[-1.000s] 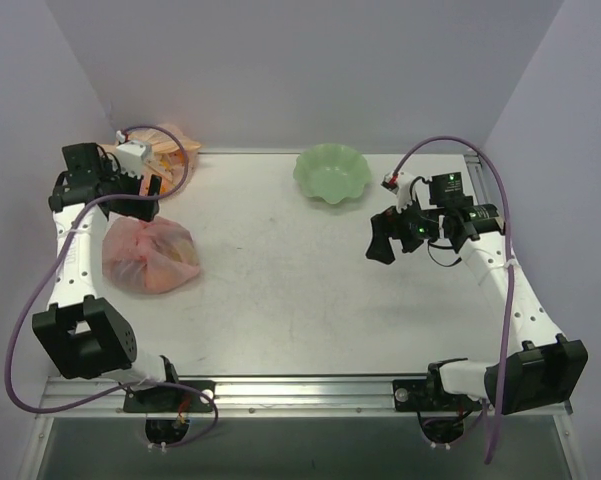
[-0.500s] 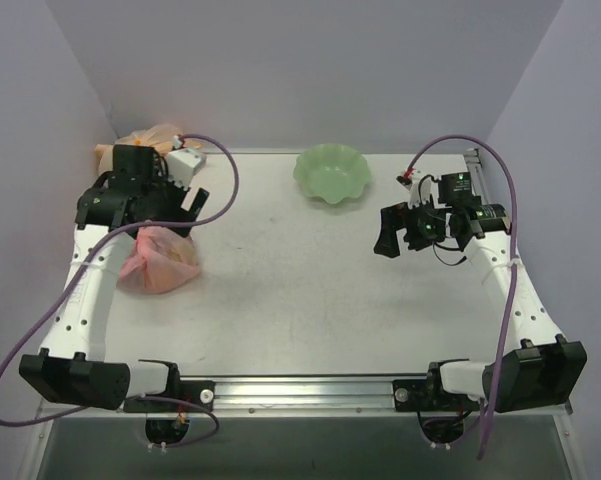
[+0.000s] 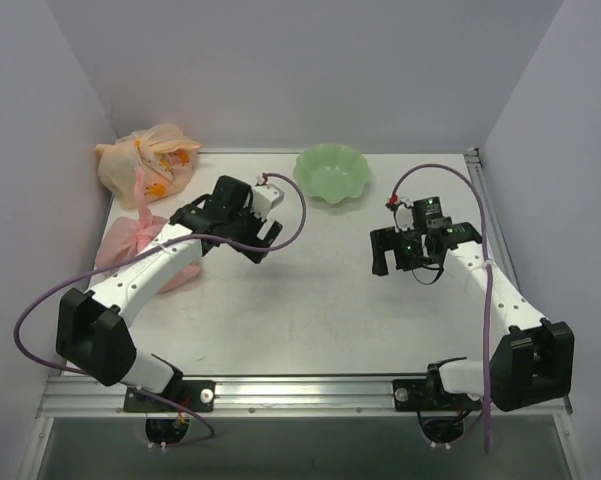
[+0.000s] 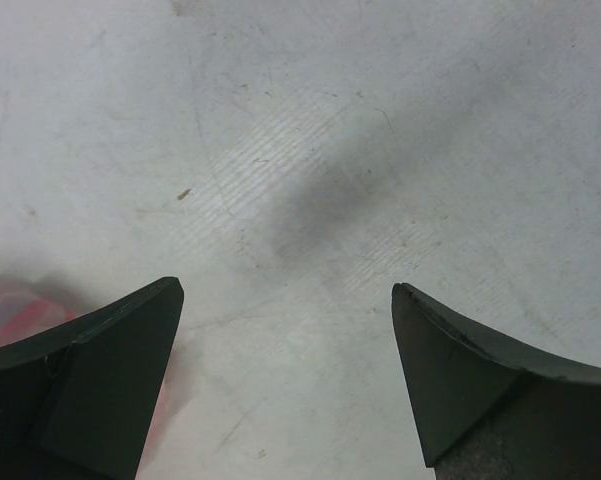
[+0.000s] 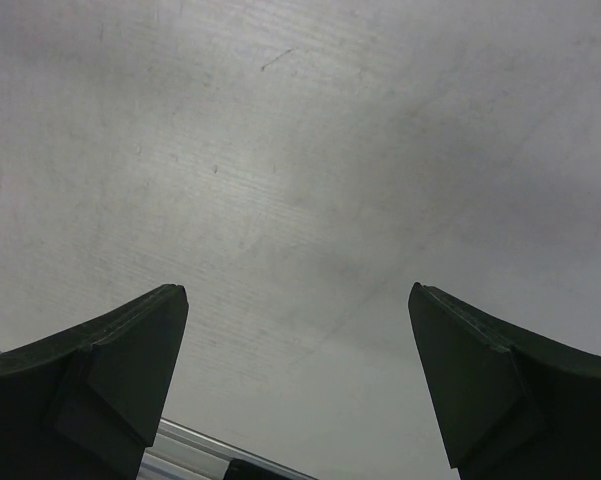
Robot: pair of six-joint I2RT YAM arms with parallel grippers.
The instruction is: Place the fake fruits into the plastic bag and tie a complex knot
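At left side of the table (image 3: 310,300), the pink plastic bag (image 3: 118,242) lies bunched, a twisted tail of it (image 3: 138,195) standing up, half hidden behind the left forearm. No loose fake fruits on the table or in the green bowl (image 3: 332,173); probably bagged, can't make them out through the plastic.

Change: left gripper (image 3: 260,243) has swung off the bag toward table centre over the last second, fingers wide apart, nothing between them but bare table; a sliver of pink shows at its wrist view's lower left. Right gripper (image 3: 388,255) is also spread and empty, hovering right of centre, lower than before but barely shifted sideways.

Peach tied bag (image 3: 145,160) sits at back left, apart. Reads as release and retreat: knot likely finished or abandoned, can't verify it.
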